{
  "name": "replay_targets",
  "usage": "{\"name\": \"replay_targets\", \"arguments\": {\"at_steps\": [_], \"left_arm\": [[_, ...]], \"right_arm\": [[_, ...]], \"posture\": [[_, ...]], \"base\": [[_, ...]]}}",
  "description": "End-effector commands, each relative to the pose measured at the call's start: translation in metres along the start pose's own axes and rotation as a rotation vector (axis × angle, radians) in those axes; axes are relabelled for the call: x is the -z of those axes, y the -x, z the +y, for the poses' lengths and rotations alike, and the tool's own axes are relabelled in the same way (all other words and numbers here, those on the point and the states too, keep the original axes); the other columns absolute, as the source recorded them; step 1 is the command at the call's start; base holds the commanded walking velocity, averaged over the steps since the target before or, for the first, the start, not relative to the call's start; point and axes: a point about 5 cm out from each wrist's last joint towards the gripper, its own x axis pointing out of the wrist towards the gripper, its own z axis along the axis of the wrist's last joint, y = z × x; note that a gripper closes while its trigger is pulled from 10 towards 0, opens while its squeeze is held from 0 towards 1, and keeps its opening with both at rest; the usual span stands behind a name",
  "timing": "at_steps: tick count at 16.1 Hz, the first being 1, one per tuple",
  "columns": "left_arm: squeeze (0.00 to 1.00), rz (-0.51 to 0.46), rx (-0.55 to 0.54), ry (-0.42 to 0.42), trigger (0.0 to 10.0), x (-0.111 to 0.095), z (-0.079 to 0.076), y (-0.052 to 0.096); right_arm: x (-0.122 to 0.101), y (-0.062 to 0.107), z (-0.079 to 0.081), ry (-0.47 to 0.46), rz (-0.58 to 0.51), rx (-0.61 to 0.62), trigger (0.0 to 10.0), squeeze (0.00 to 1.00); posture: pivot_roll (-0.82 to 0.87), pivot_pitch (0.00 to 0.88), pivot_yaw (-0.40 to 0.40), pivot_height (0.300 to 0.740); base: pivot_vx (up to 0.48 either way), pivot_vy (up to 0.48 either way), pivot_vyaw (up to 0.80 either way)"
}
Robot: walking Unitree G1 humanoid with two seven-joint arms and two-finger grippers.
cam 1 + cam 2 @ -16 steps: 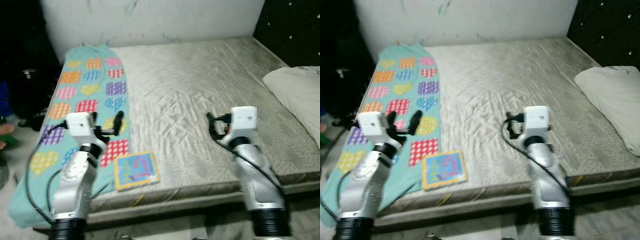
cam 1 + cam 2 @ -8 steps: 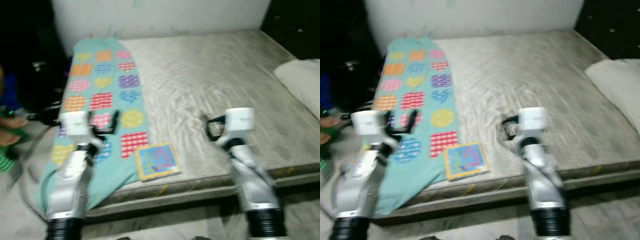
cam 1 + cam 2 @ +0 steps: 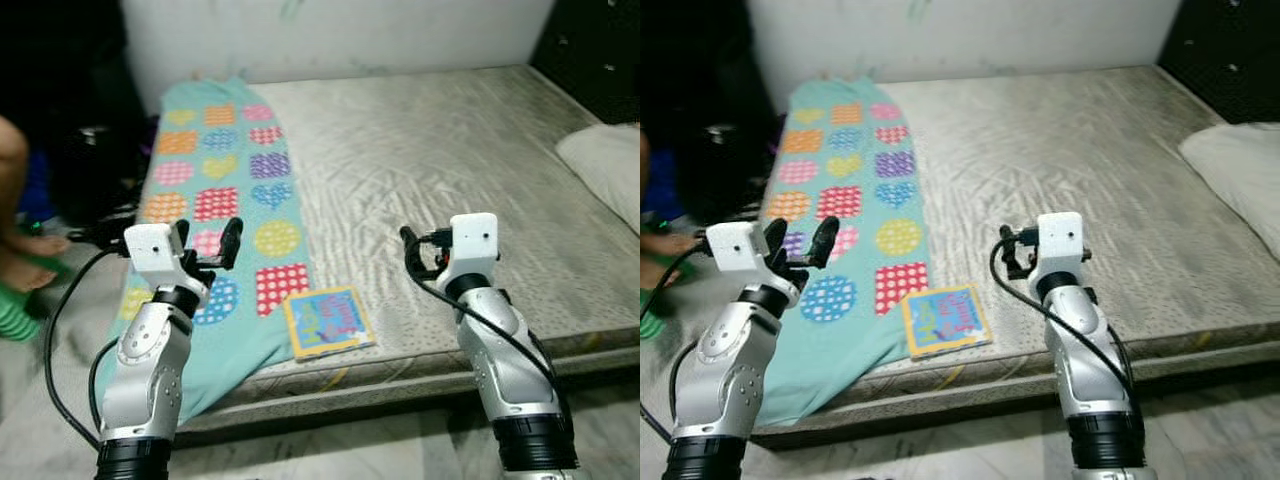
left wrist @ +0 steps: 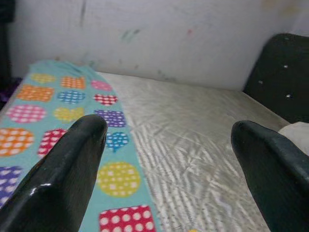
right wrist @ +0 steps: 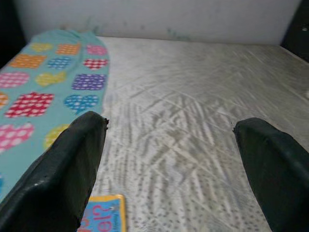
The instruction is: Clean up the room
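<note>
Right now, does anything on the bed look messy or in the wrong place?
Yes. The teal blanket with colourful dotted patches lies only along the bed's left side, its near end hanging over the mattress edge. A blue picture book with a yellow border sits askew at the front edge of the grey mattress. Both pincers hover open, holding nothing.

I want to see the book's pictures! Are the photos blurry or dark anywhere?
Left eye view: sharp and evenly lit; the book lies near the bed's front edge, its cover too small to read; the far left corner is dark. Right wrist view: the book's corner sits low and blurred, and the close black fingers are soft. Left wrist view: the blanket is slightly soft.
</note>
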Motion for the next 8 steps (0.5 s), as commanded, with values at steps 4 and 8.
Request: {"name": "replay_targets", "arguments": {"at_steps": [4,8], "left_arm": [[0.00,-0.004,0.004,-0.008,10.0,-0.0018,0.0017,0.0005],[0.00,0.002,0.001,-0.010,10.0,-0.0013,0.0021,0.0003]], "right_arm": [[-0.0010,-0.0001,0.0001,-0.004,-0.008,0.000,10.0,0.00],[-0.0019,-0.0006,-0.0035,0.001,-0.010,0.009,10.0,0.00]], "posture": [[-0.12,0.095,0.048,0.740],[-0.12,0.097,0.049,0.740]], "base": [[0.391,0.000,0.00],[0.362,0.000,0.00]]}}
